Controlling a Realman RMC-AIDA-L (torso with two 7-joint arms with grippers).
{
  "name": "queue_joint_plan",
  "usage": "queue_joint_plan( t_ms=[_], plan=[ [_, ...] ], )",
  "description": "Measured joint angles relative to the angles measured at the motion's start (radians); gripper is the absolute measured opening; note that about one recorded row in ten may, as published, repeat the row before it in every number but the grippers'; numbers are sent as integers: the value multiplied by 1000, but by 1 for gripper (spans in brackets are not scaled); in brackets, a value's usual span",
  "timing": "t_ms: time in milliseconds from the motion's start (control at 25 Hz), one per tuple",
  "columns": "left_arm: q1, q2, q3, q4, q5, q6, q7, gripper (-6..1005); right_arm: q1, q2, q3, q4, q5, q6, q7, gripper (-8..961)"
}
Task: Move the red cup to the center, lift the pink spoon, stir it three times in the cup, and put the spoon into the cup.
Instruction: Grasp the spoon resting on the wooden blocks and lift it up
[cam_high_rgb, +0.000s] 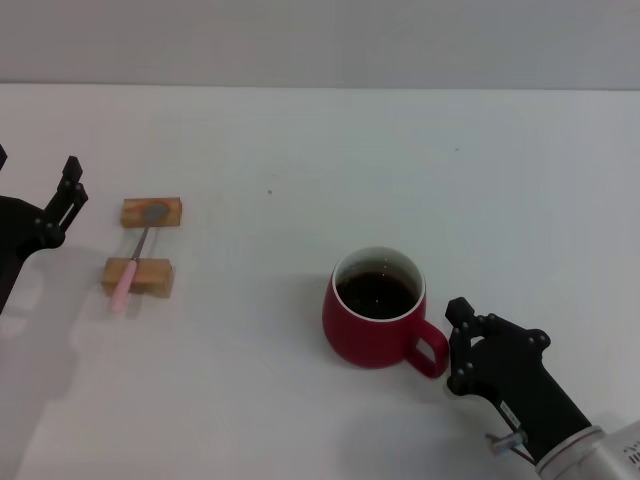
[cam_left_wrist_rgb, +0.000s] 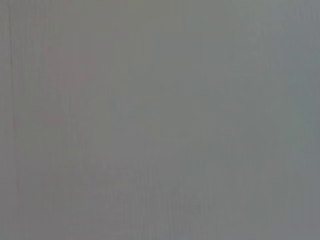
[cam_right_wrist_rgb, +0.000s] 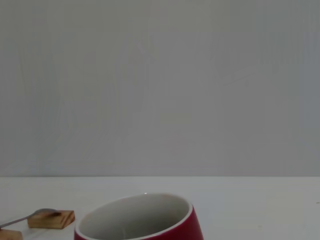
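Observation:
The red cup (cam_high_rgb: 372, 318) stands near the middle of the white table (cam_high_rgb: 320, 150), with dark liquid inside and its handle (cam_high_rgb: 432, 350) pointing toward my right gripper. My right gripper (cam_high_rgb: 457, 345) is shut, low over the table, its fingertips just beside the handle and holding nothing. The right wrist view shows the cup's rim (cam_right_wrist_rgb: 140, 220) close up. The pink spoon (cam_high_rgb: 135, 258) lies across two tan wooden blocks at the left, its metal bowl on the far block. My left gripper (cam_high_rgb: 62, 205) is at the left edge, apart from the spoon.
The far wooden block (cam_high_rgb: 170, 214) and near wooden block (cam_high_rgb: 155, 280) hold the spoon off the table. In the right wrist view the far block (cam_right_wrist_rgb: 51, 219) and the spoon's bowl (cam_right_wrist_rgb: 42, 212) show beyond the cup. The left wrist view shows only plain grey.

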Motion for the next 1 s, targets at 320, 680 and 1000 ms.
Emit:
queue_joint_plan(
  t_ms=[320, 680, 1000],
  plan=[
    [2, 0, 0, 0, 0, 4, 0, 843, 19, 0, 0, 1, 0, 22, 0, 0],
    [6, 0, 0, 0, 0, 4, 0, 843, 34, 0, 2, 0, 0, 29, 0, -1],
    [6, 1, 0, 0, 0, 4, 0, 842, 51, 0, 6, -1, 0, 51, 0, 0]
  ],
)
